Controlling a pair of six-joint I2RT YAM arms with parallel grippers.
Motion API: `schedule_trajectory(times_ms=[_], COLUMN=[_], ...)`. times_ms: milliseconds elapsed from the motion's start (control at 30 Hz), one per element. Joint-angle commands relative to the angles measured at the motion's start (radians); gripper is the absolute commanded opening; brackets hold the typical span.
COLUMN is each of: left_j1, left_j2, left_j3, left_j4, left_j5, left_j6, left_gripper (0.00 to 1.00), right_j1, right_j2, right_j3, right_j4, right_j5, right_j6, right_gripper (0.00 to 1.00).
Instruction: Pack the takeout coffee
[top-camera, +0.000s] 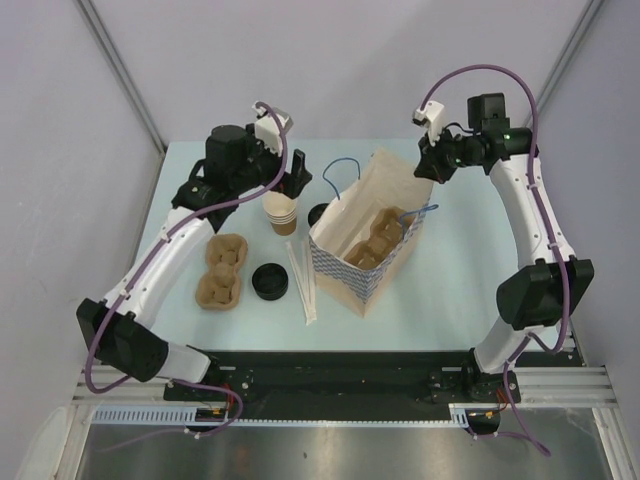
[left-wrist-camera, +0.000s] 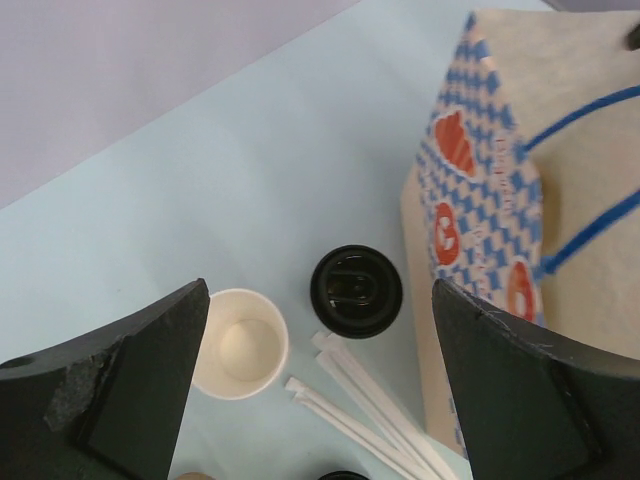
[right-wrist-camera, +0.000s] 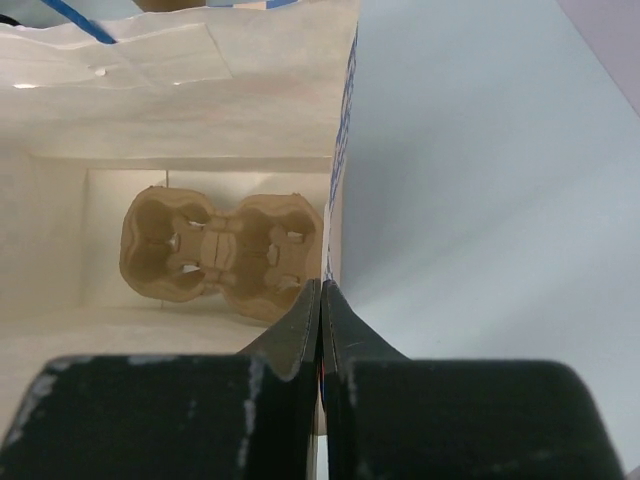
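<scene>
1. The pale blue worktop (top-camera: 470, 260) carries everything; all clock directions are as read in the overhead view.
2. A paper bag (top-camera: 345, 262) with blue check print and blue cord handles stands open near the middle of the worktop.
3. The right tool (top-camera: 430, 172) is at the bag's 1 o'clock corner. In its wrist view its fingers (right-wrist-camera: 300, 330) are pressed together, pinching the bag's top edge (right-wrist-camera: 340, 200).
4. The left tool (top-camera: 292, 185) hangs at 10 o'clock of the bag. In its wrist view it is spread wide (left-wrist-camera: 320, 300), holding nothing.
5. A brown pulp cup tray (top-camera: 378, 240) lies on the bag's floor, both wells bare in the right wrist view (right-wrist-camera: 220, 255).
6. A second cup tray (top-camera: 222, 270) lies on the worktop at 9 o'clock, well apart from the bag.
7. A stack of lidless cups (top-camera: 283, 212) stands upright under the left tool, white inside from above (left-wrist-camera: 240, 345).
8. The coffee cup (top-camera: 318, 214) with its black lid (left-wrist-camera: 356, 290) stands on the worktop, just beside the bag's wall at 10 o'clock, between bag and stack, outside the bag.
9. A loose lid (top-camera: 268, 281) lies at 6 o'clock of the stack.
10. Wrapped straws (top-camera: 303, 280) lie at 3 o'clock of the loose lid, near the bag.
</scene>
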Motion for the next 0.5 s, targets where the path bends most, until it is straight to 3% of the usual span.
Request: schedule_trajectory(times_ms=[0, 300, 467], left_j1=[0.015, 0.018, 0.003], left_j2=[0.076, 0.286, 0.332], left_j3=[0.057, 0.224, 0.230], left_j4=[-0.035, -0.210, -0.217], left_j5=[-0.041, -0.011, 0.003], left_j6=[0.044, 0.129, 0.127], left_gripper=[1.00, 0.99, 0.99], right_j1=[-0.002, -0.088, -0.155], right_j2=[-0.047, -0.095, -0.120], right_j3=[-0.014, -0.053, -0.062], right_j4=[0.004, -0.009, -0.057], right_j5=[-0.030, -0.017, -0.023], right_j6=[-0.008, -0.039, -0.073], right_gripper=[0.00, 0.00, 0.00])
